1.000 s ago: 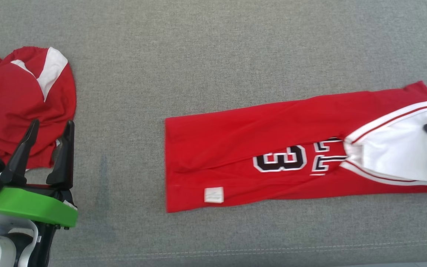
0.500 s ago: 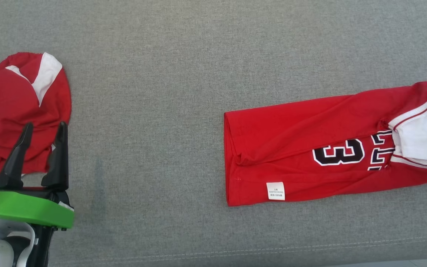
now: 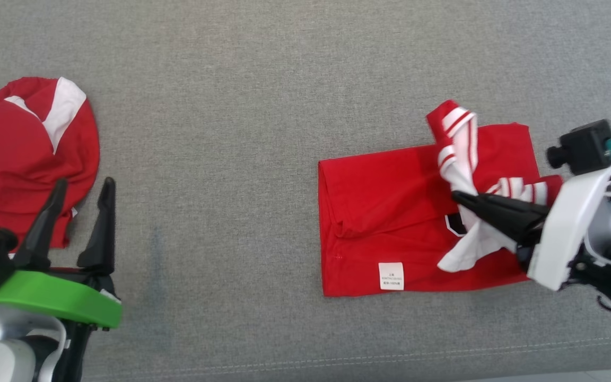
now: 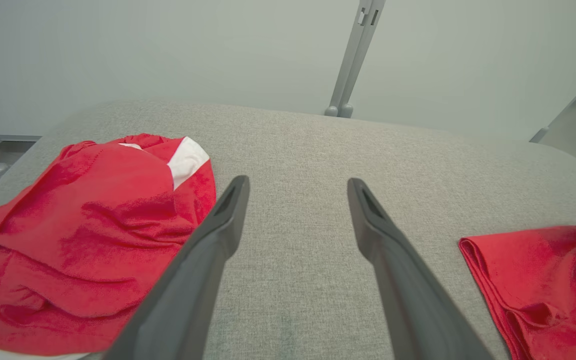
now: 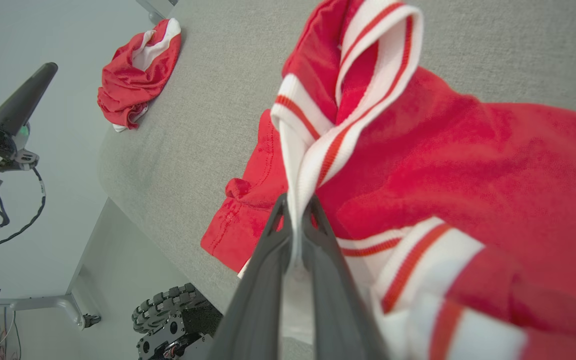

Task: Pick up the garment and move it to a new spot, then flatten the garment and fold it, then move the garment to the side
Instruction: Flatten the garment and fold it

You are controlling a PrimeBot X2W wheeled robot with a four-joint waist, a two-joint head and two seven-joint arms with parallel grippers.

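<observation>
The garment (image 3: 385, 212) is a red jersey with white-and-red striped trim, lying on the right half of the grey surface with a white label near its front hem. My right gripper (image 3: 456, 196) is shut on the striped trim (image 5: 318, 150), holding that end lifted and doubled back over the jersey's body. In the right wrist view the trim runs straight down between the closed fingers (image 5: 268, 260). My left gripper (image 3: 85, 185) stands open and empty at the lower left, its fingers (image 4: 218, 235) spread above bare grey cloth. The jersey's folded hem (image 4: 533, 270) lies to its right.
A second red-and-white garment (image 3: 14, 159) lies crumpled at the far left, just beyond my left gripper. The grey padded surface (image 3: 231, 132) stretches between the two garments, with its front seam (image 3: 337, 358) near the bottom. A metal post (image 4: 353, 55) stands behind the far edge.
The jersey first slid right, pulled out long. Since then my right gripper has come back left with the trimmed end, doubling it over the body. My left gripper shifted slightly right.
</observation>
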